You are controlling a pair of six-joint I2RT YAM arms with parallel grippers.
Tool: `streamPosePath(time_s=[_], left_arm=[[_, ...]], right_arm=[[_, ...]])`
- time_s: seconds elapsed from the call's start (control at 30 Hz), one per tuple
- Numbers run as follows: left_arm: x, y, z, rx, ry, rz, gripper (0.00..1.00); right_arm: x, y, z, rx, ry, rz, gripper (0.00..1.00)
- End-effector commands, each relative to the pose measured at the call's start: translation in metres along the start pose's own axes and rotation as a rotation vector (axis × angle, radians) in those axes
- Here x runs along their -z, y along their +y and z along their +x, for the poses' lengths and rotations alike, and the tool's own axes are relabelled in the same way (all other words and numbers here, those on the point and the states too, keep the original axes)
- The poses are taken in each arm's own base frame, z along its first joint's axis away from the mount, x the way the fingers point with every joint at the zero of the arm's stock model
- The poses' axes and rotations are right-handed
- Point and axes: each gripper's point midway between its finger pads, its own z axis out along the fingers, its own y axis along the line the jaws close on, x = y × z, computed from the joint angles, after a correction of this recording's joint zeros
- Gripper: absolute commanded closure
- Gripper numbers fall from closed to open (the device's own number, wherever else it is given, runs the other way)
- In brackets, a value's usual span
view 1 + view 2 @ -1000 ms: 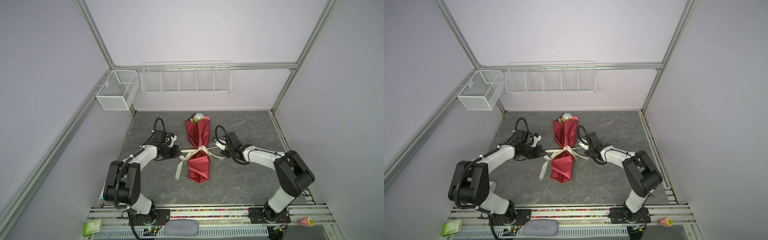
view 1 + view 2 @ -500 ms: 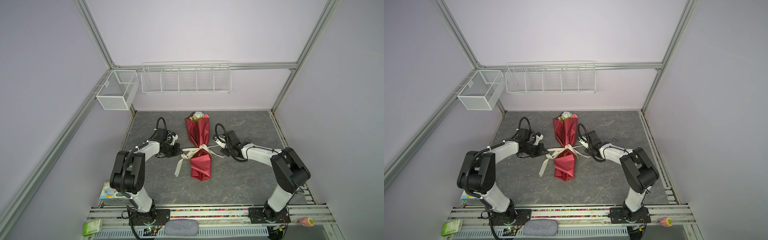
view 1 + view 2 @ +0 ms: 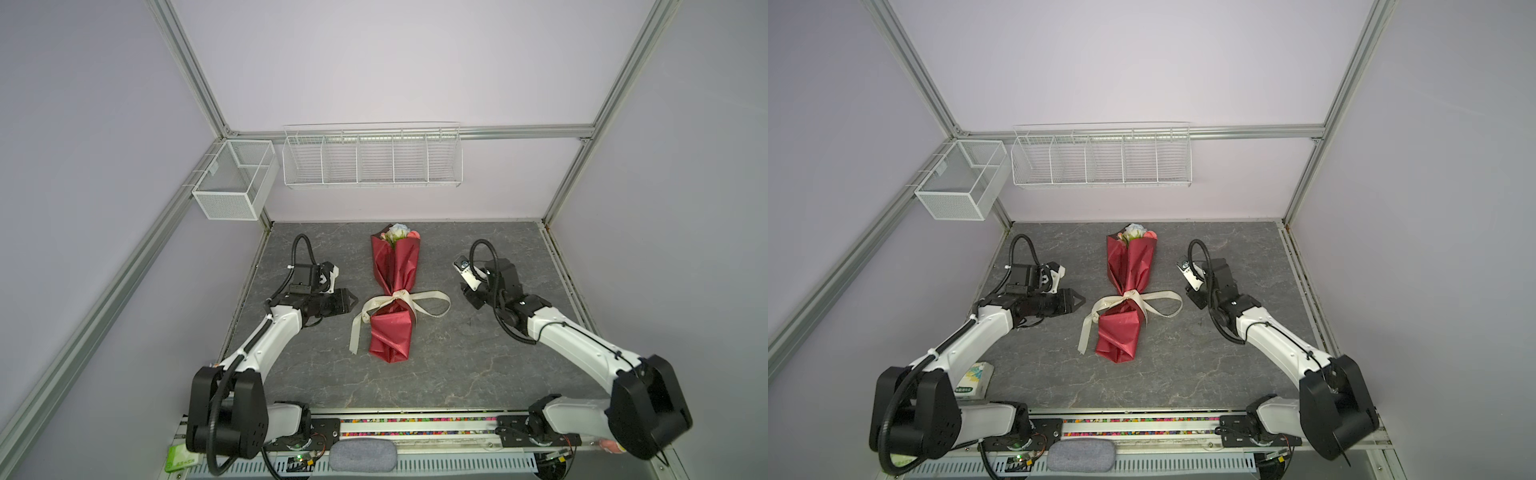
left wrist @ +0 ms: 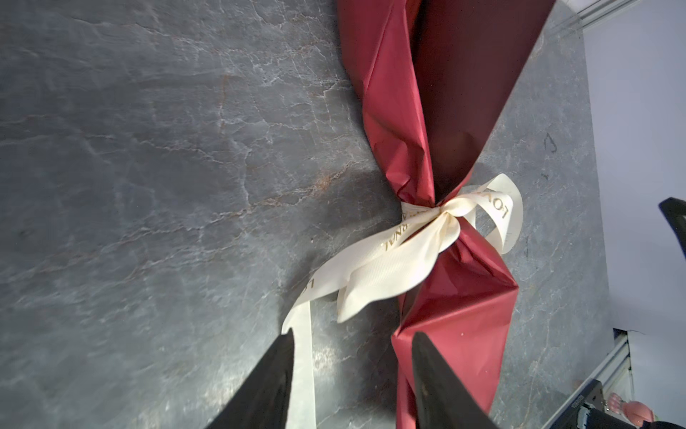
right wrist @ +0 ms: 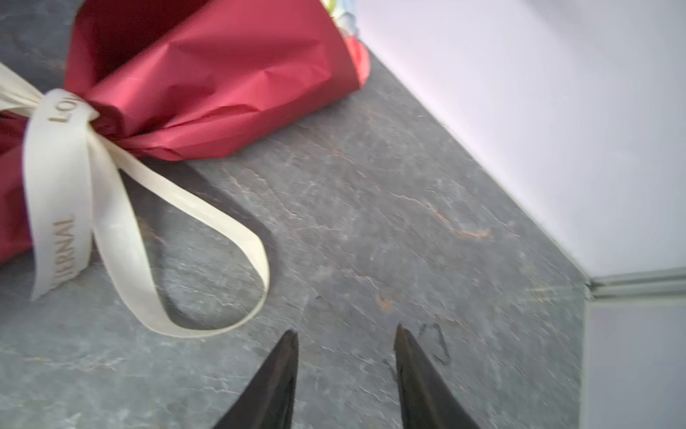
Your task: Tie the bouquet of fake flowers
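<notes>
1 bouquet of fake flowers, flat on the tabletop between left pincer and right pincer; both stood apart, empty. Long axis ran front-to-back, blooms toward the rear wall. Ribbon bowed at waist: tying judged complete. Next move called for retreat clear of loops.

I've let go on both sides. The left gripper and the right gripper, a second ago pinched shut close in at the ribbon, now stand with jaws parted and nothing between them. Both have backed away from the waist of the bouquet, the right one farther. The ribbon, drawn out sideways before, has gone slack, its right-hand loop lying on the tabletop.
</notes>
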Motion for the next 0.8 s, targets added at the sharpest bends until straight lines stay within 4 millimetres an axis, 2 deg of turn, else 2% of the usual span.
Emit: streamPosePath(time_s=[0.0, 0.07, 0.1, 0.13, 0.17, 0.23, 0.3, 0.33, 0.43, 0.57, 0.67, 0.77], left_arm=[[0.017, 0.016, 0.001, 0.042, -0.089, -0.102, 0.48], [0.034, 0.027, -0.003, 0.052, -0.179, -0.180, 0.47], [0.041, 0.032, -0.005, 0.051, -0.220, -0.213, 0.46], [0.050, 0.036, -0.007, 0.052, -0.269, -0.245, 0.43], [0.059, 0.039, -0.009, 0.047, -0.308, -0.271, 0.39], [0.075, 0.043, -0.011, 0.047, -0.374, -0.311, 0.27], [0.088, 0.043, -0.014, 0.051, -0.441, -0.325, 0.14], [0.092, 0.044, -0.015, 0.057, -0.467, -0.330, 0.01], [0.102, 0.046, -0.021, 0.068, -0.527, -0.346, 0.00], [0.104, 0.066, -0.034, 0.100, -0.574, -0.463, 0.01], [0.107, 0.067, -0.045, 0.063, -0.588, -0.500, 0.00], [0.112, 0.069, -0.048, 0.001, -0.594, -0.538, 0.00]], right_arm=[[0.018, -0.052, 0.018, -0.222, -0.047, 0.215, 0.48], [0.030, -0.082, 0.047, -0.338, -0.037, 0.333, 0.43], [0.036, -0.097, 0.062, -0.391, -0.033, 0.393, 0.38], [0.042, -0.109, 0.079, -0.458, -0.026, 0.448, 0.17], [0.046, -0.117, 0.095, -0.515, -0.017, 0.478, 0.12], [0.050, -0.123, 0.118, -0.591, -0.019, 0.496, 0.11], [0.051, -0.127, 0.133, -0.649, -0.044, 0.500, 0.02], [0.049, -0.127, 0.137, -0.663, -0.062, 0.495, 0.10], [0.039, -0.122, 0.137, -0.653, -0.103, 0.451, 0.11], [0.018, -0.116, 0.130, -0.615, -0.172, 0.381, 0.11], [0.005, -0.115, 0.129, -0.607, -0.159, 0.334, 0.11], [0.005, -0.117, 0.129, -0.615, -0.165, 0.322, 0.11]])
